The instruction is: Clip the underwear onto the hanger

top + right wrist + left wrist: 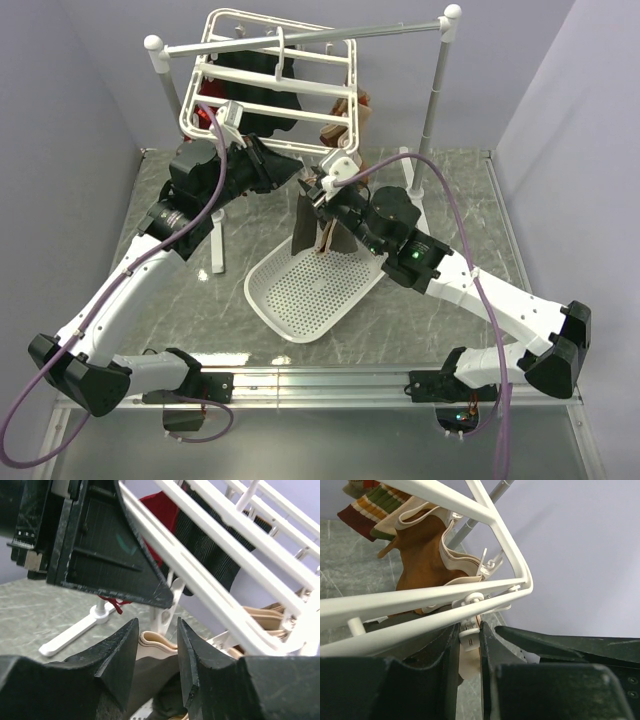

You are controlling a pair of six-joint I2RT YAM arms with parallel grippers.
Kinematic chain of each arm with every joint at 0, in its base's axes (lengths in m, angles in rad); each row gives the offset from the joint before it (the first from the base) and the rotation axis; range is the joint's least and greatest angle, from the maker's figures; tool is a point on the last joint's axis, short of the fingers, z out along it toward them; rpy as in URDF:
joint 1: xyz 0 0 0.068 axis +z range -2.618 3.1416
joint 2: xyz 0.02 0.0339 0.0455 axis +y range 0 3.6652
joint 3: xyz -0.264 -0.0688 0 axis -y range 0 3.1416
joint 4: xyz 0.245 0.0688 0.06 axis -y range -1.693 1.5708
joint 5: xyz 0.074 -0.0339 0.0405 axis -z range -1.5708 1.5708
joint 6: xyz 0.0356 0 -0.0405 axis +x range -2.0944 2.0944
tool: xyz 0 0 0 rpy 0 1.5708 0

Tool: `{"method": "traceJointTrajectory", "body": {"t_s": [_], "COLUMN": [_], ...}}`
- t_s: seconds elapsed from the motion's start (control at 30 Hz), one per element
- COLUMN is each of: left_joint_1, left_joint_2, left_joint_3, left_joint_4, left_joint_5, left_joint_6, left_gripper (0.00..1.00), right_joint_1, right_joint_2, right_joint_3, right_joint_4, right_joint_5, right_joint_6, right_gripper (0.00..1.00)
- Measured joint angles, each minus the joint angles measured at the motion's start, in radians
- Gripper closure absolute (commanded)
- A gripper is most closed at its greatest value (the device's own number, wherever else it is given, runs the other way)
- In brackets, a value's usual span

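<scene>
The white hanger (pixel 353 80) hangs tilted from the rail. One of its small white clips (pixel 470 639) dangles at the frame's corner, and my left gripper (pixel 470 627) is shut on it. The underwear (pixel 303 228) hangs just below, dark grey-brown with a pale beige waistband (pixel 159 642). My right gripper (pixel 157 625) stands open with the folded waistband between its fingers, not pinched. In the top view both grippers meet under the frame's near corner, the left gripper (pixel 300 170) above the right gripper (pixel 318 190). Whether the clip grips the waistband is hidden.
A white perforated basket (pixel 300 300) lies under the underwear. The grey rail (pixel 330 35) stands on grey posts. An orange-brown garment (pixel 420 555), a striped one (pixel 375 500), a red one (pixel 160 510) and a dark one (pixel 205 545) hang from the frame.
</scene>
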State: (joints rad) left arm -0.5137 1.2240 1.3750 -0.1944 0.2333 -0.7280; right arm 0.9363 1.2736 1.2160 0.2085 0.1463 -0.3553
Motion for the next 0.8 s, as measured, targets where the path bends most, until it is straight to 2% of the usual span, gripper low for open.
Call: {"method": "traceJointTrajectory", "body": {"t_s": [0.67,0.77,0.8], "left_joint_1": [0.001,0.001,0.001], "left_joint_2": [0.004,0.004,0.004], "left_joint_3": [0.000,0.000,0.000], "left_joint_4": [-0.014,-0.014,-0.014], "left_joint_5": [-0.010,-0.010,-0.010], "left_joint_6": [-0.026,-0.034,-0.038], "left_gripper": [1.00,1.00,1.00], "right_joint_1": [0.004,0.005,0.005], "right_joint_2": [0.071,0.099,0.108], "right_joint_3": [0.008,0.027,0.032], "right_joint_4": [0.031,0.035,0.039], "right_joint_5": [0.044,0.058,0.066], "right_joint_6": [-0.055,-0.057,-0.059], "right_gripper": [0.55,0.57,0.60]}}
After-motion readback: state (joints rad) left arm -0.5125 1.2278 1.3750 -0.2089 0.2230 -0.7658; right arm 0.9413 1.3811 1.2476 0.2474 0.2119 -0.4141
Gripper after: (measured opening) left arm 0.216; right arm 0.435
